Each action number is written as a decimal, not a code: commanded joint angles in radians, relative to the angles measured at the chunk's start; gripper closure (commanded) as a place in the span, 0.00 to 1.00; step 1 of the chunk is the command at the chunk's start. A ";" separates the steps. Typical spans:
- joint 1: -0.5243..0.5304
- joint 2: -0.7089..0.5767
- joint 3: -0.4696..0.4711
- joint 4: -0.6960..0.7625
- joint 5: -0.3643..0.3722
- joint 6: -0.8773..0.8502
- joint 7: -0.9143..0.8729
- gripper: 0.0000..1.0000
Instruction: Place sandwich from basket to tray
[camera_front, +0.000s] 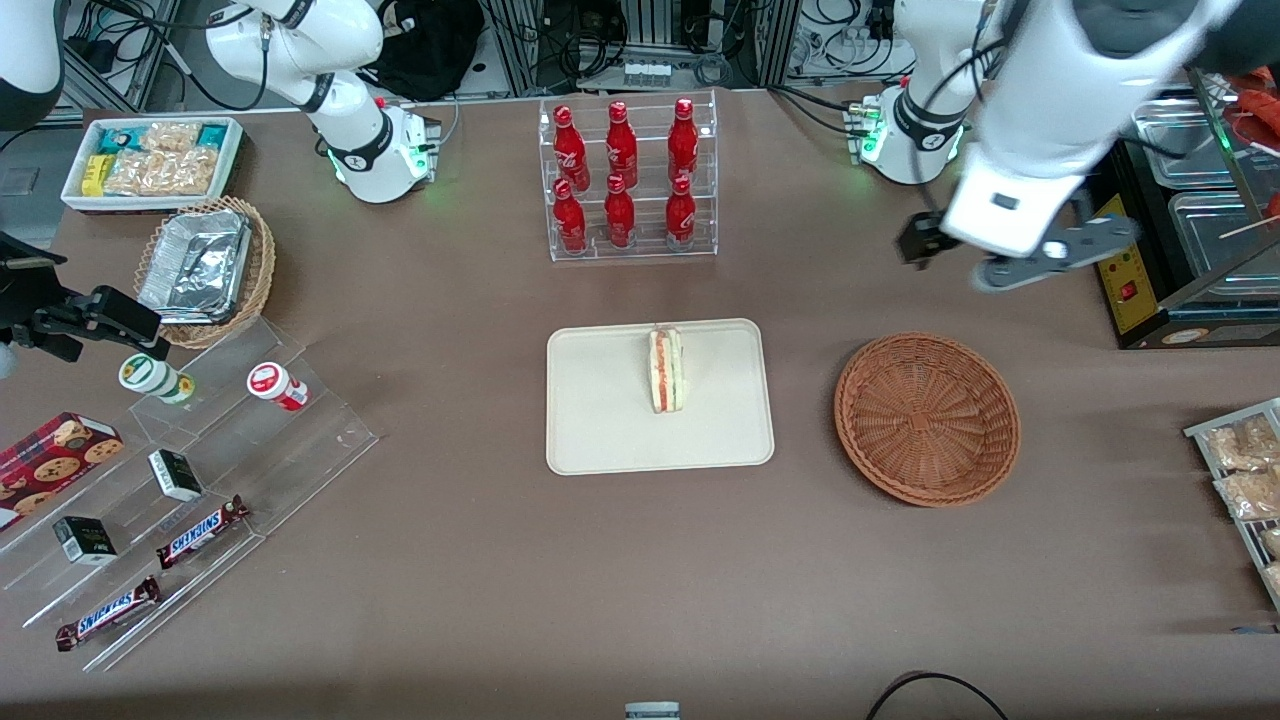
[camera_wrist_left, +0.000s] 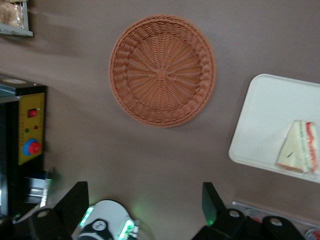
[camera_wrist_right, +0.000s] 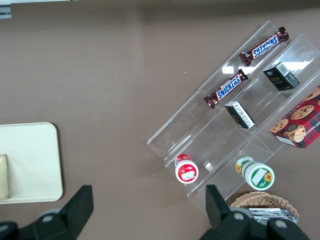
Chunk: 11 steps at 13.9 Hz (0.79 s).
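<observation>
Snack bars: two Snickers bars (camera_front: 200, 532) lie on a clear stepped stand (camera_front: 190, 470), nearest the front camera, toward the parked arm's end of the table.
Sandwich: the sandwich (camera_front: 665, 369) stands on its edge on the tray (camera_front: 600, 420), in the part of the tray farther from the front camera; its layered face shows orange-red and green filling.
Basket: the basket (camera_front: 927, 417) sits beside the tray, toward the working arm's end, with nothing in it.
Gripper: the left gripper (camera_wrist_left: 142, 202) hangs high above the table, farther from the front camera than the basket, with its fingers spread wide and nothing between them.
Task status: judged complete, as the sandwich rests on the tray and is free of the gripper.
Handling: probably light and soft; bread crushes and layers may slide apart. Take hold across the two flat bread faces, with light pressure.
Wrist view advantage: shows the wedge outline of the sandwich and the bare basket floor together.
Front view advantage: shows the arm's height and the bottle rack (camera_front: 628, 180); the gripper's fingertips are hard to make out there.
</observation>
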 joint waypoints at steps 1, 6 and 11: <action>0.115 -0.044 -0.012 -0.026 -0.015 -0.031 0.158 0.00; 0.200 -0.063 0.058 -0.020 -0.085 -0.068 0.399 0.00; 0.137 -0.026 0.132 0.029 -0.122 -0.025 0.433 0.00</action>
